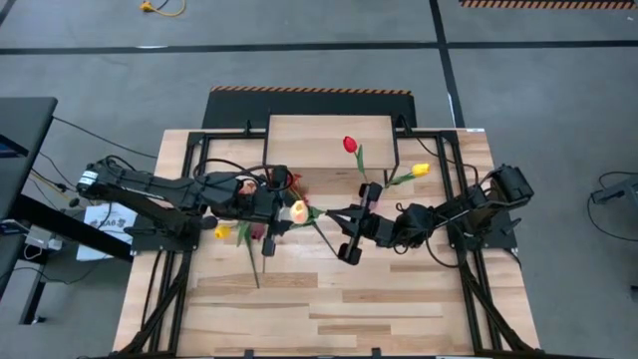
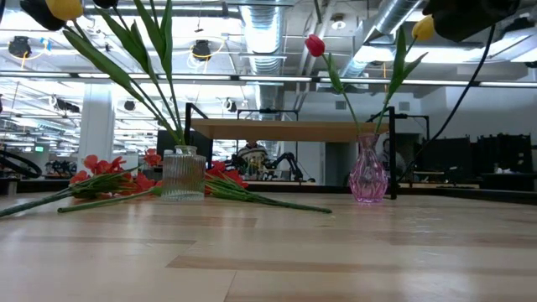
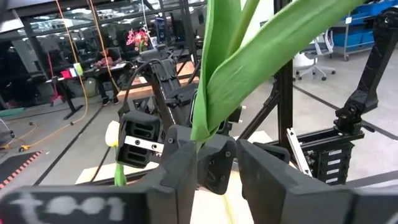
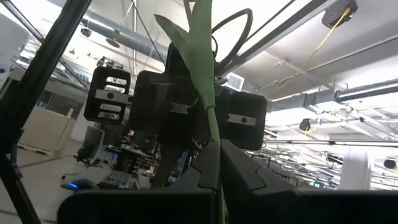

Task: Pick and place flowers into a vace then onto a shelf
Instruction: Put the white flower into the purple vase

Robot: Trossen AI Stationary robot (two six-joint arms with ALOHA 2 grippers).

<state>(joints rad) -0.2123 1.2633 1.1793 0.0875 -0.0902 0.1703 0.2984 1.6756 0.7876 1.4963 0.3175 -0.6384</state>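
Note:
A clear ribbed vase (image 2: pixel 183 174) holds green stems and a yellow tulip (image 2: pixel 64 8). A pink vase (image 2: pixel 367 172) holds a red tulip (image 2: pixel 315 44) and a yellow tulip (image 2: pixel 424 27). Red-orange blossom sprays (image 2: pixel 109 176) lie flat on the table beside the clear vase. The shelf (image 1: pixel 332 135) stands at the far side. My left gripper (image 1: pixel 279 211) and right gripper (image 1: pixel 332 215) face each other mid-table, a cream tulip (image 1: pixel 298 210) between them. Each has a green stem between its fingers; whether it is the same flower, I cannot tell. My left gripper is part open, a green stem (image 3: pixel 200 135) between its two fingers, just where broad leaves (image 3: pixel 249 56) spread away past the fingertips. It is lifted clear of the table. My right gripper pinches a thin green stem (image 4: pixel 214 134) between its shut fingers, coming tilted upward from the table's right. The stem and a leaf (image 4: pixel 200 37) run on toward the left gripper.
A maroon tulip (image 1: pixel 269 242) and a long green stem (image 1: pixel 251 267) show near the left gripper. Black metal frame rails (image 1: pixel 159 279) run along both table sides. The near half of the slatted tabletop (image 1: pixel 329 309) shows bare wood.

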